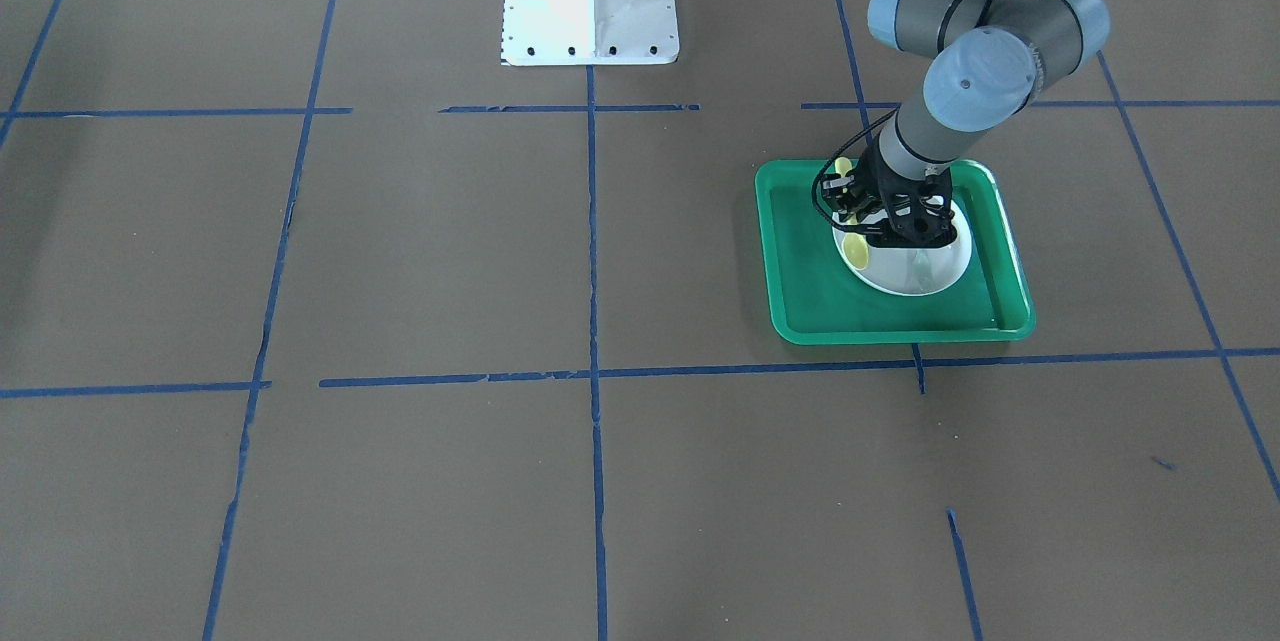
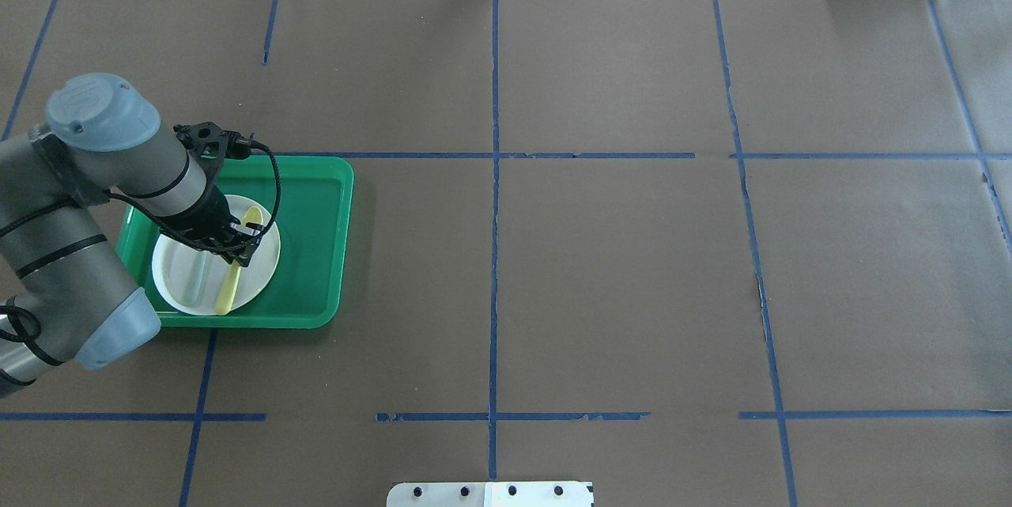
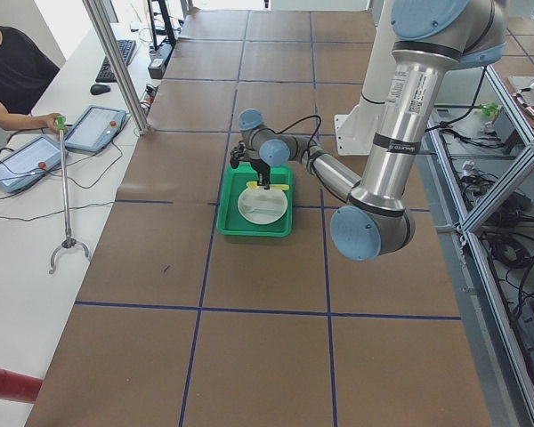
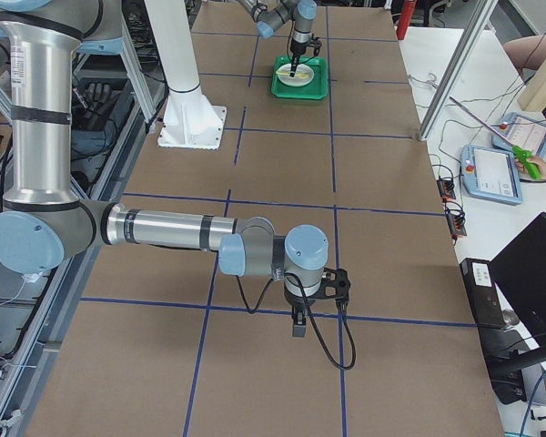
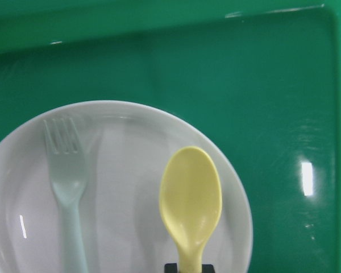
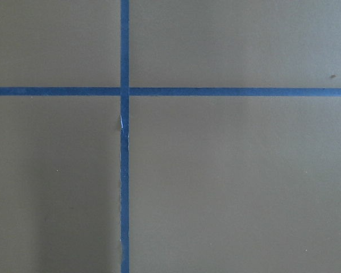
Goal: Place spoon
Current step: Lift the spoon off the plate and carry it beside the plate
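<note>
The pale-yellow spoon (image 5: pixel 190 199) lies lengthwise over the right part of a white plate (image 5: pixel 119 187), its bowl pointing away from my wrist. My left gripper (image 5: pixel 188 267) is shut on the spoon's handle, with its black fingertips tight on both sides. In the overhead view the left gripper (image 2: pixel 233 248) stands over the plate (image 2: pixel 178 285) with the spoon (image 2: pixel 251 216) through it. The front view shows the spoon's bowl (image 1: pixel 855 247) low over the plate (image 1: pixel 920 276). My right gripper (image 4: pixel 298 330) hangs over bare table far away; I cannot tell its state.
A grey-translucent fork (image 5: pixel 65 170) lies on the plate's left part, parallel to the spoon. The plate sits in a green tray (image 2: pixel 316 254) with a raised rim. Brown paper with blue tape lines (image 6: pixel 124 136) covers the table. A white robot base (image 1: pixel 590 1) stands at the table's edge.
</note>
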`<state>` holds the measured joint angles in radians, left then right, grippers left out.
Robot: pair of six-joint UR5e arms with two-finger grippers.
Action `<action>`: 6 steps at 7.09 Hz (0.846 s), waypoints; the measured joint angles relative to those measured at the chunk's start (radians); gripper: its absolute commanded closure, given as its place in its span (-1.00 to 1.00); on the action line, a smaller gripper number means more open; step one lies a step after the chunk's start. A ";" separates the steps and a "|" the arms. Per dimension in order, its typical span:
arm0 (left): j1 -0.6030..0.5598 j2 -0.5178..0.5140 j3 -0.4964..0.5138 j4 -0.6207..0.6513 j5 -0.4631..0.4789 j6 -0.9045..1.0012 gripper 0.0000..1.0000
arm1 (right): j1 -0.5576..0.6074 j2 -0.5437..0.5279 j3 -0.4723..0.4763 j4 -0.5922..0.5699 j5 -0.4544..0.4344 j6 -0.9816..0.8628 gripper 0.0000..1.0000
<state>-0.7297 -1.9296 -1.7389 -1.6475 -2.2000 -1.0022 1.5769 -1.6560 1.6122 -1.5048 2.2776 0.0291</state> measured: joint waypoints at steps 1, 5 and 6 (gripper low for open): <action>0.001 -0.036 0.039 -0.017 -0.002 -0.043 1.00 | 0.000 0.000 0.000 0.000 0.000 0.000 -1.00; 0.017 -0.062 0.167 -0.190 -0.002 -0.112 0.14 | 0.000 0.000 0.000 0.000 0.000 0.000 -1.00; 0.018 -0.060 0.168 -0.200 -0.003 -0.109 -0.15 | 0.000 0.000 0.000 0.000 -0.001 0.000 -1.00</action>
<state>-0.7115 -1.9896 -1.5707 -1.8470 -2.2033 -1.1112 1.5769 -1.6556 1.6122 -1.5048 2.2770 0.0291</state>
